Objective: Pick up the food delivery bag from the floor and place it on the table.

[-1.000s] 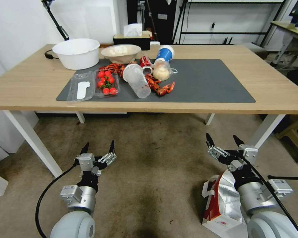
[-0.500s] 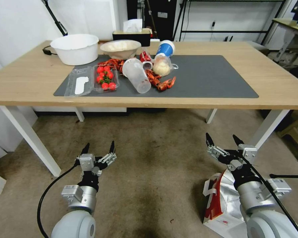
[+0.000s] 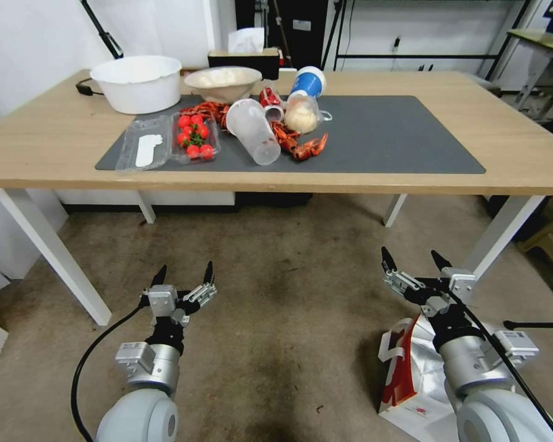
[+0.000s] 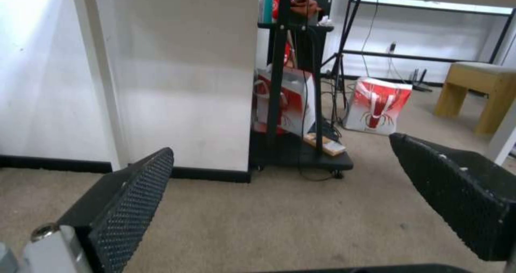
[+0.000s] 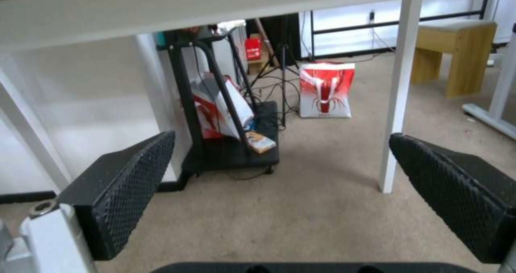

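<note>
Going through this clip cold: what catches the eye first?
The cluttered table, with red crayfish, cherry tomatoes and a tipped plastic cup on its grey mat. Below, the left gripper and right gripper hover open over the carpet, the food delivery bag beneath the right arm.

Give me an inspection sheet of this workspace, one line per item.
Surface: table, light wood with white legs, carrying a dark grey mat.
Job's things: food delivery bag on the floor beside the right arm, not held.
Clutter: white tub, bowl, tomato tray, tipped clear cup, crayfish, blue cup.
Grippers: left gripper and right gripper both open, empty, low above the floor.
Cables: black cable looping from the left arm.
Surroundings: beige carpet; wooden stool beyond the table.
</note>
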Robot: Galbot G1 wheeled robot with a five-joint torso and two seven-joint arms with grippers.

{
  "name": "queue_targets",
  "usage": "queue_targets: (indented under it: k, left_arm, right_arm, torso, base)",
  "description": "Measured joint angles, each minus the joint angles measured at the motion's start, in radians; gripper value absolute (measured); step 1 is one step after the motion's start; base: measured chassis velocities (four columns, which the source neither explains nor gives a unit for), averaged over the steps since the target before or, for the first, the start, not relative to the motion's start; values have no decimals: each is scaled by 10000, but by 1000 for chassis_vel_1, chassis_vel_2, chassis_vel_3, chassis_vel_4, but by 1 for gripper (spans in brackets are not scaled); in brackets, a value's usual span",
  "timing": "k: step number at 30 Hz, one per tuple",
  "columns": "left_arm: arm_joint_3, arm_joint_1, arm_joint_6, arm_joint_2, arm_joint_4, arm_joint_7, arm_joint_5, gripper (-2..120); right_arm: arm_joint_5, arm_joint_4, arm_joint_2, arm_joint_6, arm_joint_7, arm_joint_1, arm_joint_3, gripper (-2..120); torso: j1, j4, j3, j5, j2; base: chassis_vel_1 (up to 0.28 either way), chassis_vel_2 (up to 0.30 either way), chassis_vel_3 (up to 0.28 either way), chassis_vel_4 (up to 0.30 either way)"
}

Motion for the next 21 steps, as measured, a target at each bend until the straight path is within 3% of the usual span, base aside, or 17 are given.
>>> queue_targets:
  k: [8,21]
  left_arm:
    - [8,-35,1,32,40,0,-8,100]
    - [7,-10,-33,36,14,2,-16,100]
  right_arm:
    - [-17,-13,31,-17,8,23,-3,100]
    - [-19,19,35,-18,7,-7,12,100]
  torso:
    - [-186,0,-386,0,-570]
    - [-321,0,-756,0,-1078]
  base:
    - [0,0,0,0]
    - [0,0,0,0]
